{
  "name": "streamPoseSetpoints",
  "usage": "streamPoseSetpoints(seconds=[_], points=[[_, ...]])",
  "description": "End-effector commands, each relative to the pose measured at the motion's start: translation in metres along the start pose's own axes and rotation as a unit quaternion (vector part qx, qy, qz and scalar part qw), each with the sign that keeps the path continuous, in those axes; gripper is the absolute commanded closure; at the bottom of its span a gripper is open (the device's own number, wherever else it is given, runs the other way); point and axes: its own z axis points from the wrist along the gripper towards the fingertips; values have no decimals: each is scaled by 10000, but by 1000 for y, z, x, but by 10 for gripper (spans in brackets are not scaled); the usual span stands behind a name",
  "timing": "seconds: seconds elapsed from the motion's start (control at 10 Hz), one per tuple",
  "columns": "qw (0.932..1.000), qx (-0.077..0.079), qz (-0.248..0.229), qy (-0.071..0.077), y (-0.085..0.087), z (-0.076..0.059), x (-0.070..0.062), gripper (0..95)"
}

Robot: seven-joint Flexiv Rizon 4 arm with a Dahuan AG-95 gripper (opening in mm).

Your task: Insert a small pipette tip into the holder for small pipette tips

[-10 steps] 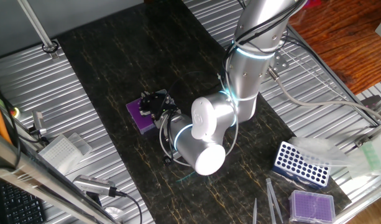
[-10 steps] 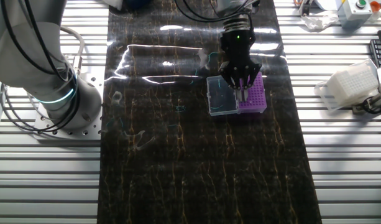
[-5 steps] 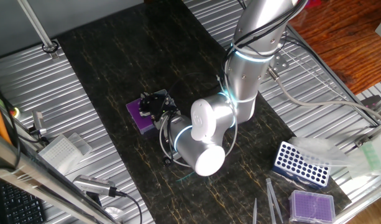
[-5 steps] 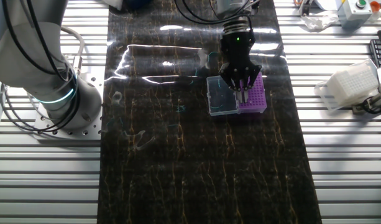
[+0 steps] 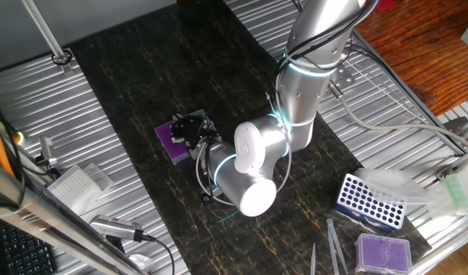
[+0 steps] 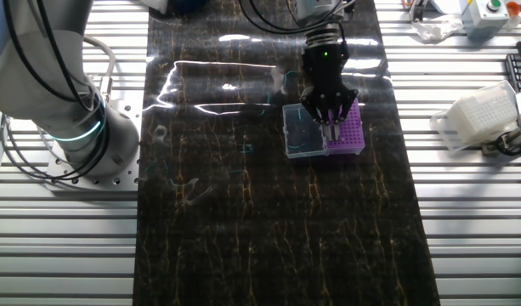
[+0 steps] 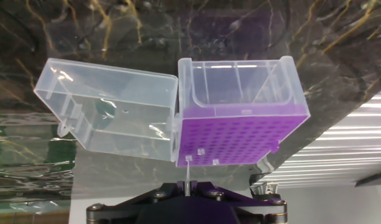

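Observation:
The holder for small pipette tips (image 7: 240, 135) is a deep-purple rack with a fine hole grid and its clear lid (image 7: 109, 112) hinged open to the left. It also shows under the hand in one fixed view (image 5: 172, 141) and the other fixed view (image 6: 349, 132). My gripper (image 7: 188, 185) is shut on the small pipette tip (image 7: 188, 171), a thin clear cone pointing at the near left edge of the grid. The tip's end is just above or at the holes; I cannot tell if it touches. The gripper (image 6: 331, 127) hangs right over the rack.
A blue-and-white rack (image 5: 369, 202) and a paler lilac rack (image 5: 382, 252) stand at the right on the dark mat. A clear box (image 6: 477, 119) lies right of the dark mat (image 6: 268, 221). The arm's base (image 6: 82, 136) is at the left.
The gripper has dropped very slightly toward the rack; otherwise nothing has visibly changed.

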Motion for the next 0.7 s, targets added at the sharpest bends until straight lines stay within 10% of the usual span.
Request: streamPoseSetpoints(seconds=[0.1, 0.7], points=[[10000, -40, 35, 17, 0, -4, -4, 950], [10000, -12, 26, -8, 0, -5, -6, 950]])
